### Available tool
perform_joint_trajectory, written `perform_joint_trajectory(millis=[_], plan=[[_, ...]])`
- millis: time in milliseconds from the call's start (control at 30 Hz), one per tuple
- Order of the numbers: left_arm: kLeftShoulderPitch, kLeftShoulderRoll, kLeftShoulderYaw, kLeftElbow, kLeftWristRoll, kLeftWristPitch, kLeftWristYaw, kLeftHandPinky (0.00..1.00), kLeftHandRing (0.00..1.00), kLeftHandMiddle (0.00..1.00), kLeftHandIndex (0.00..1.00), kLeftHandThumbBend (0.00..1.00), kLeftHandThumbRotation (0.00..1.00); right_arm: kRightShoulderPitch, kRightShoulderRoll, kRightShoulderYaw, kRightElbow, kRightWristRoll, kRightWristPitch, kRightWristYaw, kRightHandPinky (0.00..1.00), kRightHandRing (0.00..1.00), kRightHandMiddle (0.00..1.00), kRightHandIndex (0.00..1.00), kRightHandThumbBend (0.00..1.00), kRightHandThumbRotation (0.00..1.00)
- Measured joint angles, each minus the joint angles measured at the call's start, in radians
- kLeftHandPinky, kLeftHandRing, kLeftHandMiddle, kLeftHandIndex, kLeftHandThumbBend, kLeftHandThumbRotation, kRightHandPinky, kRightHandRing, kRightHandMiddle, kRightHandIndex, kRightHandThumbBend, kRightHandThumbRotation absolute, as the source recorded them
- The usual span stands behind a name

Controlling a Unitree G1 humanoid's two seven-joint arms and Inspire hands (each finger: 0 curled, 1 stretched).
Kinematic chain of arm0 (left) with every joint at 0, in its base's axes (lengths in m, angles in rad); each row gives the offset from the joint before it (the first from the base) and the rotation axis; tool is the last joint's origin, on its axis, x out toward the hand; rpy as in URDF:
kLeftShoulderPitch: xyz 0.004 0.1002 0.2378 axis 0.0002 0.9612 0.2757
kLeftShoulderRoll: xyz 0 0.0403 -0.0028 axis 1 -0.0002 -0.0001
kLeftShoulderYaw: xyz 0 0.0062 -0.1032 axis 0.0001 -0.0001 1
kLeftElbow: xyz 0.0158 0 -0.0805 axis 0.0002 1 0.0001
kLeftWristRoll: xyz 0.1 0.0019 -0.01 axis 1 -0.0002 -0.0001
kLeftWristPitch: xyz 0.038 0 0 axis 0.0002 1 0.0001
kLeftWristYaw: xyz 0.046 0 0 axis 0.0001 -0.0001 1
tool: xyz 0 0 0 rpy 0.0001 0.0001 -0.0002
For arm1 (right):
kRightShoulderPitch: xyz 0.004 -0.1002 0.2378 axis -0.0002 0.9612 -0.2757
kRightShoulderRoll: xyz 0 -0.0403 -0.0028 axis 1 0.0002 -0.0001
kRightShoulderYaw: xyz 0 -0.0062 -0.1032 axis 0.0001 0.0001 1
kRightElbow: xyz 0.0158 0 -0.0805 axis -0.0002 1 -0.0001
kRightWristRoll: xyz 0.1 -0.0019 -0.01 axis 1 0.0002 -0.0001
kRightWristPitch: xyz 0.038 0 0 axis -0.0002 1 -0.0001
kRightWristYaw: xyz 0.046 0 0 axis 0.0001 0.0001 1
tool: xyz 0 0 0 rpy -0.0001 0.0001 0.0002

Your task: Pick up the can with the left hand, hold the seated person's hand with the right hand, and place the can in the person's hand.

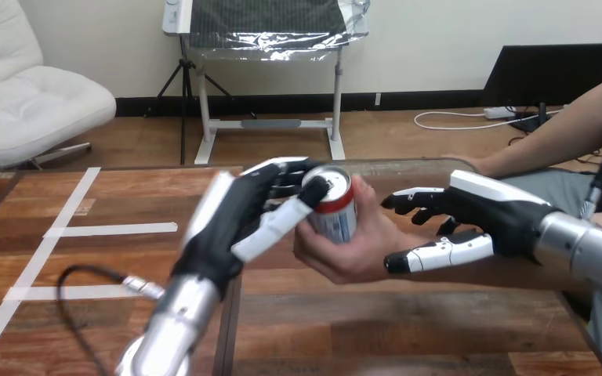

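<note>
On the wooden table (407, 329) nothing else concerns us; everything is happening above it. The person's hand (353, 251) comes in from the right, palm up, cupped under and behind the can. Our left hand (227, 227) is open around the can: its fingers (278, 168) curl round the far side and its thumb (278, 223) lies across the near side up to the rim. Our right hand (502, 215) brackets the person's wrist (404, 233), fingers over it and thumb beneath, but open, not gripping it.

The can (335, 215) stands nearly upright between our left thumb and fingers, its base and right side already touching the person's palm. We judge it light, stiff but thin-walled, so it will dent under a hard squeeze, and smooth enough to slip. The mid-body is the place to hold it, with even, moderate pressure, clear of the top rim.
</note>
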Motion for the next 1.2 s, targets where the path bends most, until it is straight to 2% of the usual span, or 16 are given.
perform_joint_trajectory(millis=[300, 433, 600, 833, 1000, 1200], plan=[[0.098, 0.007, 0.026, -0.099, -0.035, -0.029, 0.009, 0.58, 0.70, 0.72, 0.69, 0.64, 0.85, 0.047, 0.000, -0.020, -0.042, 0.000, 0.007, -0.027, 0.72, 0.88, 0.91, 0.95, 0.96, 0.73], [0.138, 0.007, 0.036, -0.135, -0.048, -0.055, 0.011, 0.60, 0.72, 0.73, 0.68, 0.62, 0.86, 0.069, 0.005, -0.027, -0.060, -0.001, 0.011, -0.057, 0.71, 0.87, 0.90, 0.94, 0.93, 0.72], [0.182, 0.006, 0.044, -0.170, -0.069, -0.088, 0.018, 0.63, 0.73, 0.74, 0.68, 0.60, 0.87, 0.101, 0.011, -0.033, -0.086, -0.008, 0.013, -0.117, 0.69, 0.85, 0.89, 0.93, 0.92, 0.76], [0.236, 0.004, 0.049, -0.209, -0.079, -0.141, 0.024, 0.70, 0.79, 0.77, 0.69, 0.58, 0.91, 0.140, 0.024, -0.039, -0.111, -0.024, 0.008, -0.206, 0.69, 0.85, 0.89, 0.93, 0.90, 0.85], [0.283, 0.003, 0.053, -0.243, -0.079, -0.171, 0.035, 0.79, 0.84, 0.81, 0.70, 0.59, 0.94, 0.169, 0.044, -0.052, -0.118, -0.023, -0.013, -0.266, 0.71, 0.86, 0.89, 0.94, 0.86, 0.92], [0.341, -0.003, 0.067, -0.285, -0.079, -0.190, 0.052, 0.87, 0.88, 0.83, 0.72, 0.59, 0.94, 0.206, 0.070, -0.069, -0.120, -0.004, -0.063, -0.328, 0.72, 0.87, 0.91, 0.95, 0.83, 0.98]])
